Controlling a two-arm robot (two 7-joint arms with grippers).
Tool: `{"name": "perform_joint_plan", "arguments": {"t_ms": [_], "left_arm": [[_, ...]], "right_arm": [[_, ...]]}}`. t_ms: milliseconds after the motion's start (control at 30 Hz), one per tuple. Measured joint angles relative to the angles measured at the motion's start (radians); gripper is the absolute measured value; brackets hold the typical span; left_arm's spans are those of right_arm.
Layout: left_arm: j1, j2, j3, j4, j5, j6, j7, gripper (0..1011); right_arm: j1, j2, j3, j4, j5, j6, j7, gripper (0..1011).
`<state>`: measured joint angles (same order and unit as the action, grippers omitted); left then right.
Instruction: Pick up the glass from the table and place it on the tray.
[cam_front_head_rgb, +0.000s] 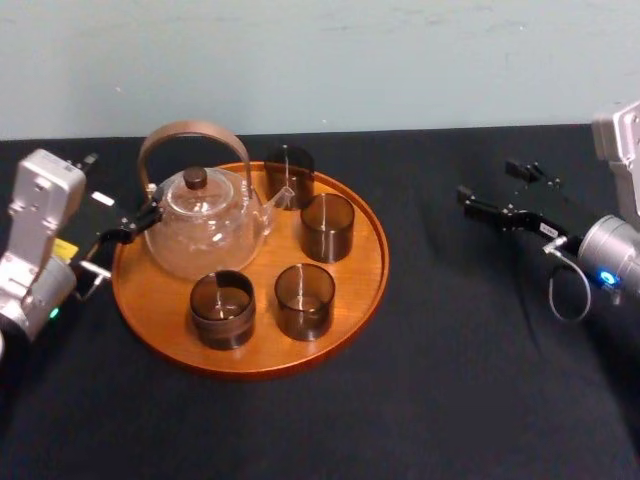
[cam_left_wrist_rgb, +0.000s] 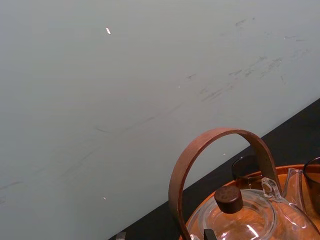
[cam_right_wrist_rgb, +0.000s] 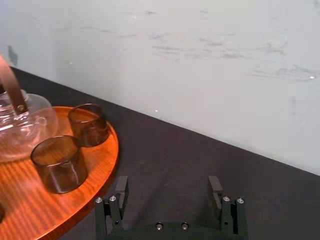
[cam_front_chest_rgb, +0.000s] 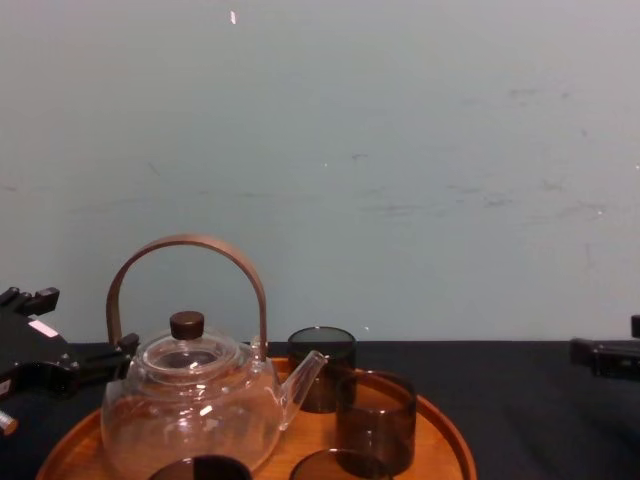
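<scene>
All four glasses stand upright inside the tray (cam_front_head_rgb: 150, 295), so the placing looks done, with nothing left to collect. Taking the tray as a clock face in the head view, the back glass (cam_front_head_rgb: 290, 175) is at 12 to 1 o'clock. The right glass (cam_front_head_rgb: 327, 227) is at 2, the front glass (cam_front_head_rgb: 304, 300) near 5 and the left glass (cam_front_head_rgb: 222, 308) at 7. They stand apart from one another and clear of the rim, which leaves each room to be set down without knocking a neighbour. Which one was the task's glass I cannot tell; the right glass is nearest the working arm, so it is my guess. The teapot (cam_front_head_rgb: 205, 225) fills the 10 o'clock side, spout pointing toward the back glass, which is probably why the glasses crowd the other half.

The right gripper (cam_front_head_rgb: 487, 180) hangs over the bare surface (cam_front_head_rgb: 450, 380) at 3 o'clock of the tray, well apart from it. It is released and empty: its fingers (cam_right_wrist_rgb: 215, 187) are spread wide over black cloth in the right wrist view, as suits a finished drop. The left gripper (cam_front_head_rgb: 115, 245) sits parked at 9 o'clock, just beside the teapot; it is released, not clenched
</scene>
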<state>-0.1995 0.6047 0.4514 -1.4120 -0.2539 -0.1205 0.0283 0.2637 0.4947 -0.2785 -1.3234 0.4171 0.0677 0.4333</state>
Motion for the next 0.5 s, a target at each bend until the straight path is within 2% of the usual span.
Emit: {"name": "perform_joint_plan", "arguments": {"t_ms": [500], "left_arm": [[0.0,0.0,0.0,0.0,0.0,0.0,0.0,1009]], "right_arm": [[0.0,-0.001,0.0,0.003,0.0,-0.001,-0.001,1002]]}}
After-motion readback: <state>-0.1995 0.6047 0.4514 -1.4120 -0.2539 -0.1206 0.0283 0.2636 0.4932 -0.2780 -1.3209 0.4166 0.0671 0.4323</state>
